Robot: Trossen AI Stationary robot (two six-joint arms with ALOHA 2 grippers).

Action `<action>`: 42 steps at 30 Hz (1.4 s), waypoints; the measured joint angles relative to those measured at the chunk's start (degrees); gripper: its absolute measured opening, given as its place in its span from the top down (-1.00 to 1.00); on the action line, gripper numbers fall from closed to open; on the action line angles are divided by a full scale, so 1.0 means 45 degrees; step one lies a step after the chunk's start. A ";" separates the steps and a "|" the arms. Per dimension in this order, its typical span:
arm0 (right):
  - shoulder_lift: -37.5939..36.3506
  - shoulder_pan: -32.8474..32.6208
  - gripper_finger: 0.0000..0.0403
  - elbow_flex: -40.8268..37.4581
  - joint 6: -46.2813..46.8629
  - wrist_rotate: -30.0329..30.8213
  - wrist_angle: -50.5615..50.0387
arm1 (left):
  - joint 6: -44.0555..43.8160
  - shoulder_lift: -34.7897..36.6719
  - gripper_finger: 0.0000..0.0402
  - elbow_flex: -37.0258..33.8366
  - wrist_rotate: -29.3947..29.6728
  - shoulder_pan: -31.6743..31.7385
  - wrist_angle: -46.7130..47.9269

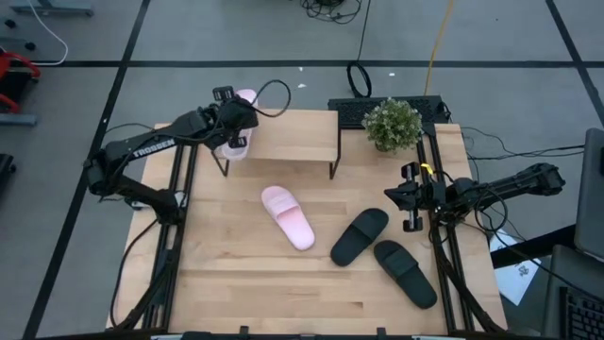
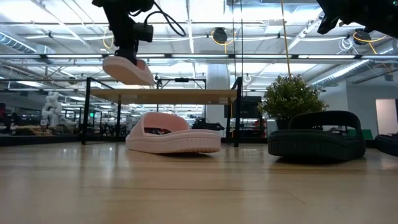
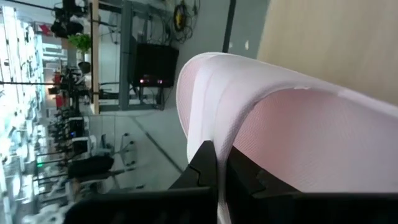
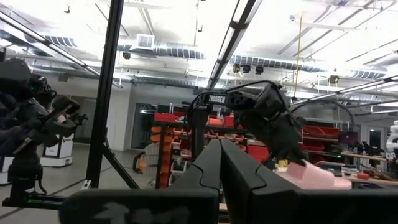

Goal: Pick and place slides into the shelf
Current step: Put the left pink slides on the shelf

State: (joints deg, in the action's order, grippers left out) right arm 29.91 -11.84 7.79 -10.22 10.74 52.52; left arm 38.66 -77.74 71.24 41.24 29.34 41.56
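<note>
My left gripper (image 1: 233,121) is at the shelf's left end, shut on a pale pink slide (image 1: 242,127) that hangs in the air (image 2: 128,70) above the level of the shelf's top board (image 2: 161,96). The shelf (image 1: 279,138) stands at the table's far side. A second pink slide (image 1: 288,217) lies sole down at mid-table. Two black slides (image 1: 359,236) (image 1: 406,272) lie to its right. My right gripper (image 1: 411,198) waits shut above the table's right side, touching nothing. My left gripper pinches the pink slide by the curved edge of its strap (image 3: 219,146), one finger (image 3: 202,165) outside the strap and the other (image 3: 249,177) under it. The fingers come from above, pointing down. The slide is lifted clear and hangs tilted below them.
A potted plant (image 1: 392,124) stands at the far right, beside the shelf. A keyboard (image 1: 377,106) and cables lie beyond the table's far edge. Bare tabletop (image 1: 236,283) spreads along the near side and left. The room shows behind the shelf in the low view.
</note>
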 joint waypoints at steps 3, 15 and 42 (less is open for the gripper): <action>-0.0005 0.0000 1.00 0.0000 -0.0032 0.0000 0.0182 | 0.0186 0.0172 1.00 0.0000 -0.0118 0.0030 -0.0128; -0.0004 0.0000 1.00 0.0005 -0.0029 0.0000 0.0379 | 0.0490 0.0387 1.00 -0.1387 0.0229 0.0098 -0.1208; 0.0005 -0.0001 1.00 0.0005 -0.0314 -0.0009 0.0466 | 0.0697 0.0745 1.00 -0.3007 -0.0184 0.1279 -0.2739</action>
State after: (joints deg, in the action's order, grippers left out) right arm 29.93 -11.84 7.81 -11.63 10.70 54.61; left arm 41.80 -74.39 57.71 40.41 35.10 29.24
